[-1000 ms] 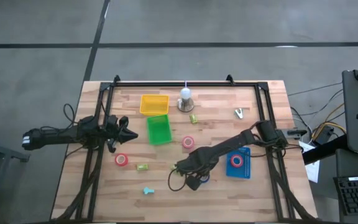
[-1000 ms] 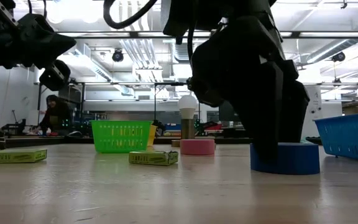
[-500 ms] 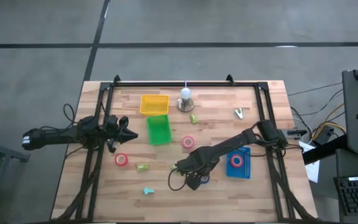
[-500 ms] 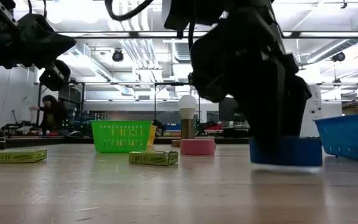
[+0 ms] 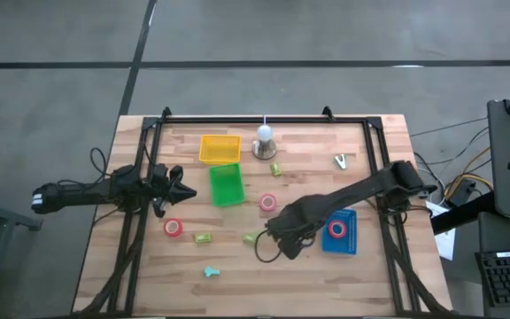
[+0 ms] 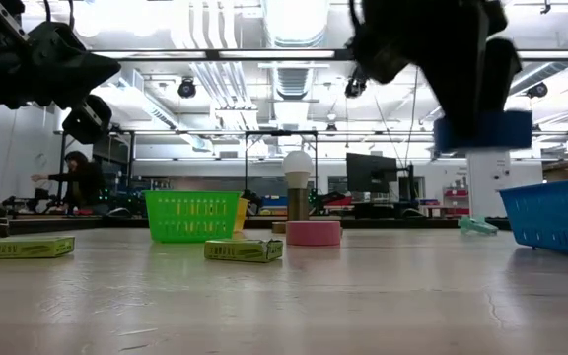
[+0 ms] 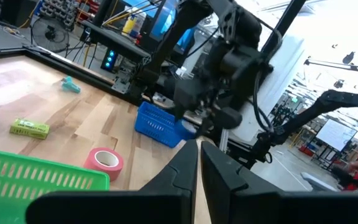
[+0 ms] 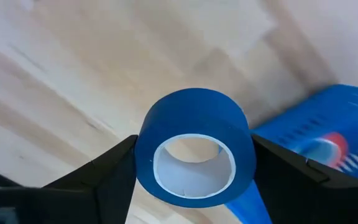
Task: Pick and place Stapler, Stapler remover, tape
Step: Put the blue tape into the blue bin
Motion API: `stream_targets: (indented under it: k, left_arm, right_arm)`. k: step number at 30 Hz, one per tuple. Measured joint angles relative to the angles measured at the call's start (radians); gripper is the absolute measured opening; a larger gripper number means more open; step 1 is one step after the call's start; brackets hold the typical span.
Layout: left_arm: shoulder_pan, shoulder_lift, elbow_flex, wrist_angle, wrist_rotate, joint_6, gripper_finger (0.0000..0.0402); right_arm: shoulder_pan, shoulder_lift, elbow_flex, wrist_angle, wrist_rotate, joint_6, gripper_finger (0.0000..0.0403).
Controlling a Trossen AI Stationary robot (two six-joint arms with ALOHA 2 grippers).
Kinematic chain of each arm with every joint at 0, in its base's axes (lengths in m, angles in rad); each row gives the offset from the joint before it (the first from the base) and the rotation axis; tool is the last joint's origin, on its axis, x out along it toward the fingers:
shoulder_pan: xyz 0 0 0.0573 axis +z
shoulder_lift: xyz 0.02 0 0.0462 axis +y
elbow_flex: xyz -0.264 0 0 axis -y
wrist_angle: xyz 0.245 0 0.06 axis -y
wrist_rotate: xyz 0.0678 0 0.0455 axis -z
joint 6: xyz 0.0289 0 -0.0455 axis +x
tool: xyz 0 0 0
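Observation:
My right gripper [image 5: 283, 244] is shut on a blue tape roll [image 8: 194, 152] and holds it high above the table, left of the blue tray [image 5: 351, 244]; the roll also shows in the low view [image 6: 481, 130]. One red tape roll [image 5: 336, 229] lies in the blue tray. Another red roll [image 5: 173, 228] and a pink-red roll [image 5: 267, 203] lie flat on the table. My left gripper [image 5: 182, 189] is shut and empty, hovering at the table's left beside the green tray [image 5: 227, 184]. My right gripper pinches the blue roll's outer wall [image 8: 143, 155] between its two fingers [image 8: 114, 177], one on each side. The fingers come from above, pointing down. The roll is lifted clear of the table and level, its hole facing up into the wrist camera.
A yellow tray [image 5: 220, 148] and a light bulb on a base [image 5: 265, 140] stand at the far side. Small green boxes [image 5: 204, 238] lie on the wood. A metal piece [image 5: 340, 161] lies far right and a teal piece [image 5: 211, 272] near the front edge.
My right gripper has risen with the blue tape roll, which stood on the table a second ago and now hangs well clear of it. The gripper has also gone a little toward the blue tray. It has closed on the roll.

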Motion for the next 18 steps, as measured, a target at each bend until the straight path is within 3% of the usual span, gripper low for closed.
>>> stream_targets:
  k: [12, 18]
  left_arm:
    - [0.000, 0.000, 0.000, 0.000, 0.000, 0.000, 0.0023]
    - [0.000, 0.000, 0.000, 0.000, 0.000, 0.000, 0.0023]
  right_arm:
    - [0.000, -0.269, -0.305, 0.003, 0.022, 0.202, 0.0275]
    - [0.000, -0.379, -0.474, 0.100, 0.018, 0.293, 0.0278]
